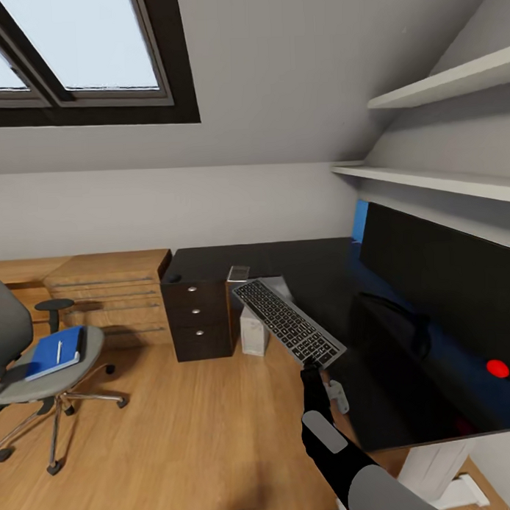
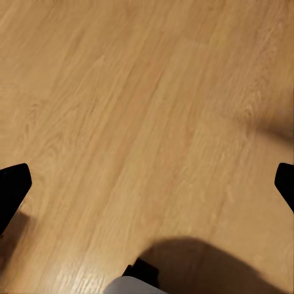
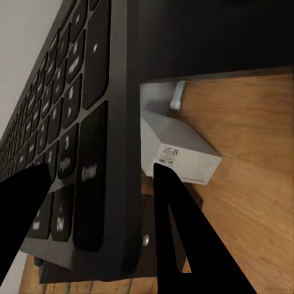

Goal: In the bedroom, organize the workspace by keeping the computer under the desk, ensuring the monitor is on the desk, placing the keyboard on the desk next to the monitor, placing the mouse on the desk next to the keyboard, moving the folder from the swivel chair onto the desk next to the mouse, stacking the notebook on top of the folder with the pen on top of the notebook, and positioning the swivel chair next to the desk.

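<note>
My right gripper (image 1: 313, 363) is shut on the near end of the slim black keyboard (image 1: 289, 323), holding it tilted in the air off the front edge of the glossy black desk (image 1: 299, 259). In the right wrist view the keyboard (image 3: 79, 122) lies between the fingers (image 3: 177, 245). The pale computer tower (image 1: 253, 333) stands under the desk. The black monitor (image 1: 439, 274) is on the desk at the right. A small grey notebook (image 1: 239, 273) lies on the desk. The swivel chair (image 1: 24, 381) at the left carries the blue folder (image 1: 52, 354) with the white pen (image 1: 58, 351) on it. My left gripper (image 2: 147, 187) is open above the floor.
Dark drawers with silver knobs (image 1: 198, 319) hold up the desk's left end, next to a light wood cabinet (image 1: 113, 289). Two white shelves (image 1: 436, 179) jut out above the monitor. Wood floor (image 1: 188, 434) lies open between the chair and the desk.
</note>
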{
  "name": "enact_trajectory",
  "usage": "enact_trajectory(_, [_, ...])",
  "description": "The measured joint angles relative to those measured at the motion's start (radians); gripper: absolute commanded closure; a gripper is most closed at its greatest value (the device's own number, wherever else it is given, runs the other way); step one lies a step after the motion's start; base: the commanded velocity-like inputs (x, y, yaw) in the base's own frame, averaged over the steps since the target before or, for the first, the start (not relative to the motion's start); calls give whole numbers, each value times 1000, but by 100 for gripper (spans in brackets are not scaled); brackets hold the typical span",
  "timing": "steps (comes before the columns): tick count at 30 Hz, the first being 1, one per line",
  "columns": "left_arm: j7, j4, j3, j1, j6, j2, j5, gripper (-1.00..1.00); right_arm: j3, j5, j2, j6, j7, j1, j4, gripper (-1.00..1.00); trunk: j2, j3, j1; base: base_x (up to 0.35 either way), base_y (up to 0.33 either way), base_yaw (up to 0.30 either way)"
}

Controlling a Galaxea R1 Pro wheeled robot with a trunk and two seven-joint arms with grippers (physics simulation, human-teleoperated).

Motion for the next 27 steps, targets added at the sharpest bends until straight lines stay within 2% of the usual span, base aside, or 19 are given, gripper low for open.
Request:
enact_trajectory(8, [0,0,0,0,0,0,0,-100,0,1,0,0,0,0,1,100,0,-4,0,0,250,-122])
enact_trajectory(27, [0,0,0,0,3,0,3,-100,-4,1,0,-2,0,0,0,100,0,-18,0,0,9,-183])
